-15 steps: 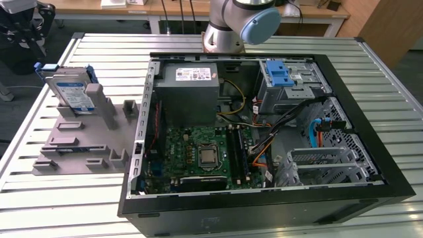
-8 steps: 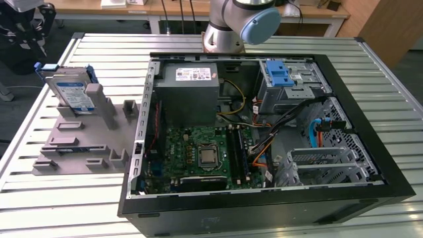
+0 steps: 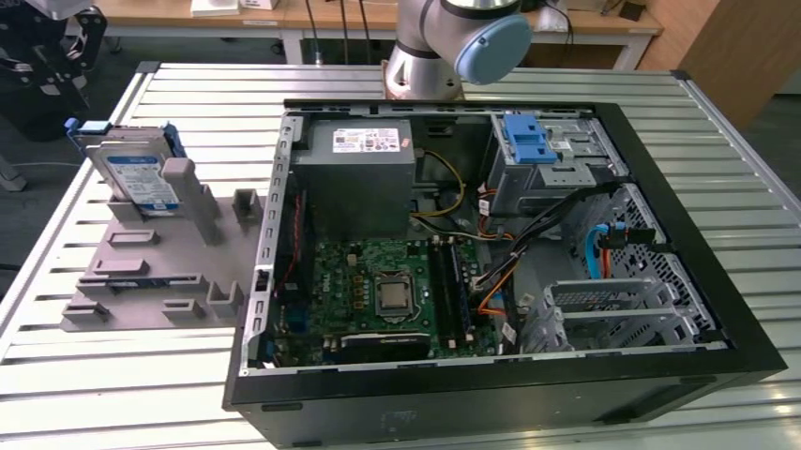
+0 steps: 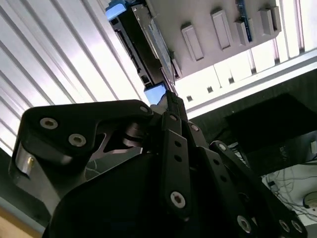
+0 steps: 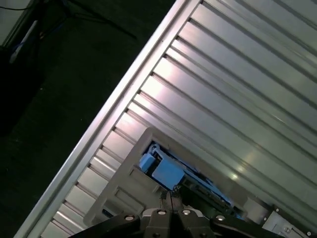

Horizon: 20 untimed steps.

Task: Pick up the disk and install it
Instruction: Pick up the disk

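your gripper (image 5: 168, 198) pressed together, nothing in it — aimed at the disk (image 3: 141, 178), upright in the grey stand (image 3: 131, 281)

Robot close-up: the arm (image 3: 423, 58) is a smooth silver-grey tube with a fat, rounded joint, which is closed off by a pale blue cap (image 3: 491, 45). The pincer (image 4: 171, 97), seen in both wrist views, is matt black all over. It is built from flat link plates with rounded corners, layered side by side and narrowing to two slim fingers (image 4: 174, 112). Round silver screws (image 4: 178, 199) and pin heads dot the plates, one at each pivot.
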{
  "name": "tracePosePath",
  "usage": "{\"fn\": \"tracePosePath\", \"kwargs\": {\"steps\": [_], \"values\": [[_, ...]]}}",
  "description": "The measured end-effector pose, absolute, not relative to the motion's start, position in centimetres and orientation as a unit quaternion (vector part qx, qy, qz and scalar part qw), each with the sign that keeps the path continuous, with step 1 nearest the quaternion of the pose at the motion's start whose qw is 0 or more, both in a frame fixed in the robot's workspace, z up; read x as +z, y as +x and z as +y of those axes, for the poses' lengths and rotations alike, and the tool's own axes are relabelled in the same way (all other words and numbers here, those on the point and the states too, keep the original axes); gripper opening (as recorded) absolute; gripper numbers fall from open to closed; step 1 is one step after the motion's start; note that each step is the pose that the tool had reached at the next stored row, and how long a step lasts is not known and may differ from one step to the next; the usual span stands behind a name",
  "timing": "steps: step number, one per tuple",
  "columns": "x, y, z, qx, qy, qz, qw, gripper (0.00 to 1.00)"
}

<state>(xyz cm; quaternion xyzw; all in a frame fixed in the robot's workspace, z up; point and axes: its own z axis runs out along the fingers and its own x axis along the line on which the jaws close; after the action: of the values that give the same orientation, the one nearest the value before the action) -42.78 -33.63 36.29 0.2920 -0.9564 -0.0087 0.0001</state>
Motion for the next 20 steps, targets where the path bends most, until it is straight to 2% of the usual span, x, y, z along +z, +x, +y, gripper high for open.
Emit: {"fn": "tracePosePath", "kwargs": {"steps": [20], "values": [[35.87, -42.78, -33.63, -0.009, 0.460, -0.888, 0.002, 0.11]]}}
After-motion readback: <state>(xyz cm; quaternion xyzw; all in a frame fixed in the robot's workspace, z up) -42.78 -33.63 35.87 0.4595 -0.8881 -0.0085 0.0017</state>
